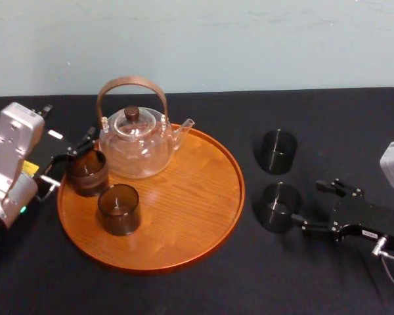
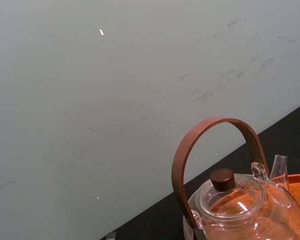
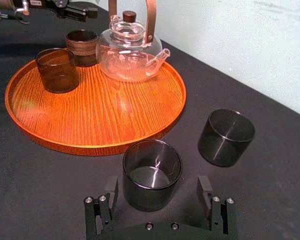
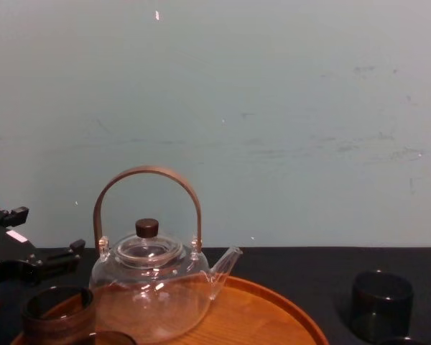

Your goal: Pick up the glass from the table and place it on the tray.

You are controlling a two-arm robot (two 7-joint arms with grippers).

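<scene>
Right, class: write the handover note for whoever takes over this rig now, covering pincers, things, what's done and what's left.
Right pincer: open, just short of the near tumbler on the table, not gripping yet.
Left pincer: at the left rim of the tray, beside the rear tray tumbler.
Done: it and the front tray tumbler stand on the tray with the glass teapot.
Left: close, lift, set the near tumbler on the tray; the far tumbler waits on the table.

right end effector (image 3: pixel 158 184), fingers (image 3: pixel 205 189) wide apart
</scene>
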